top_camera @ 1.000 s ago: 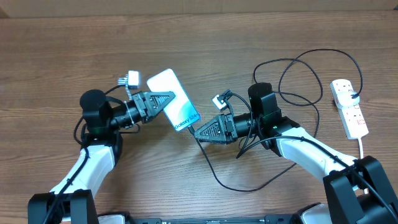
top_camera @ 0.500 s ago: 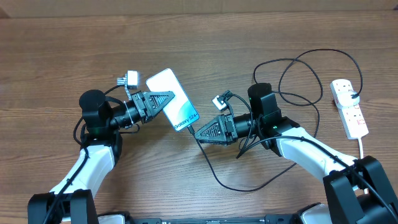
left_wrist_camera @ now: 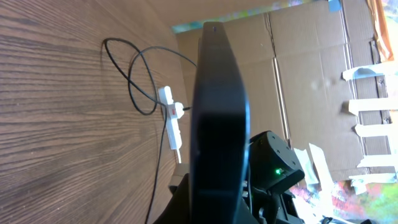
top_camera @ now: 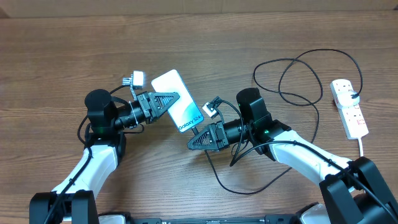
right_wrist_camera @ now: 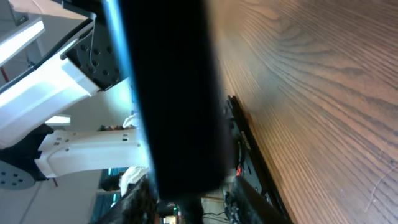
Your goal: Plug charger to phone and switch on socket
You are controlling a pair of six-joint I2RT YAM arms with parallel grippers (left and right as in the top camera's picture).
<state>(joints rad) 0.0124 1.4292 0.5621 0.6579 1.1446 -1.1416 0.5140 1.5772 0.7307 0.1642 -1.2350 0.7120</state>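
The phone hangs above the table with its bright screen up, and my left gripper is shut on its near long side. Seen edge-on, the phone is a dark slab in the left wrist view. My right gripper points left just below the phone's lower short edge. In the right wrist view its fingers flank the dark phone end and a thin stem below it; contact is unclear. The charger trails in black loops behind the right arm. The socket lies at the far right.
The socket's white cord runs toward the table's front edge at the right. One slack cable loop lies on the wood under the right forearm. Cardboard walls stand beyond the table in the left wrist view.
My right arm has slid toward the table's front edge and its jaws have narrowed. The left gripper has shifted the phone slightly right.
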